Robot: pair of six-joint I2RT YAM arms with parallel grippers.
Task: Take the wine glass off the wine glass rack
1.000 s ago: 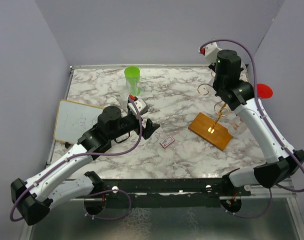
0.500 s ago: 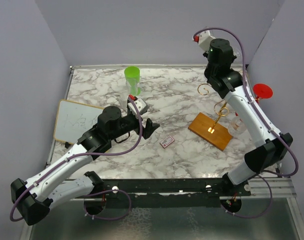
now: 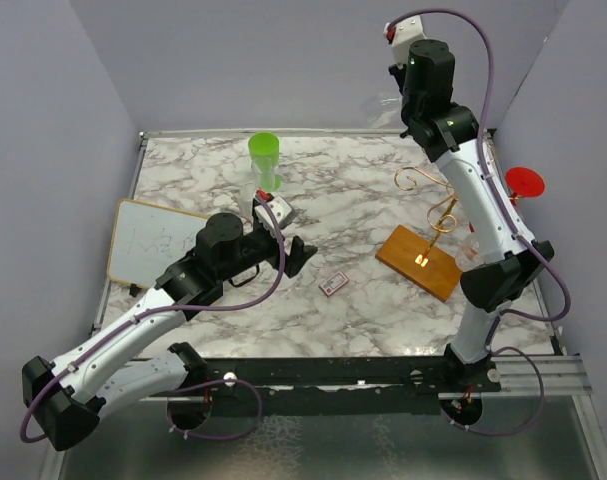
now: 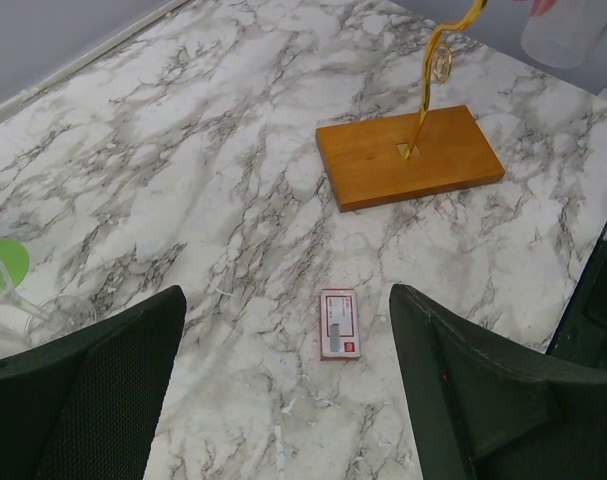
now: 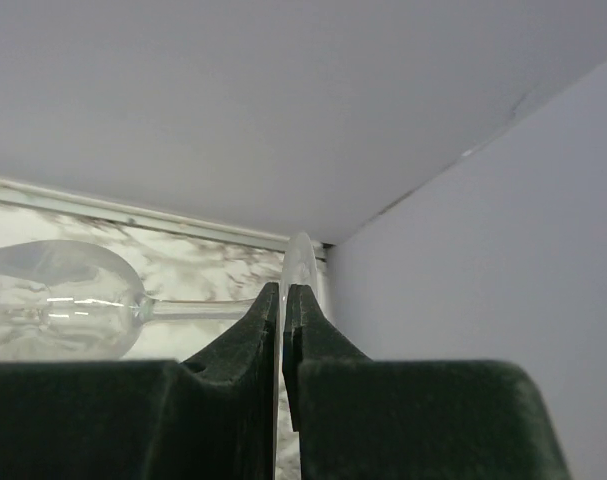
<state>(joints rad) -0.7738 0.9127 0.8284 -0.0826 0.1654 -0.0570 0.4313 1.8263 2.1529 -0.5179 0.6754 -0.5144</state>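
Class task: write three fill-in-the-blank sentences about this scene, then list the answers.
1. The right claw is shut on the foot of the ___.
2. The left claw is ___ and holds nothing.
3. The wine glass rack stands on a ___-patterned table.
Answers: wine glass; open; marble.

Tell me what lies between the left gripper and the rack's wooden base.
A small red-and-white card lies flat on the marble between the left gripper and the wine glass rack's base; the rest is bare. The left wrist view shows it.
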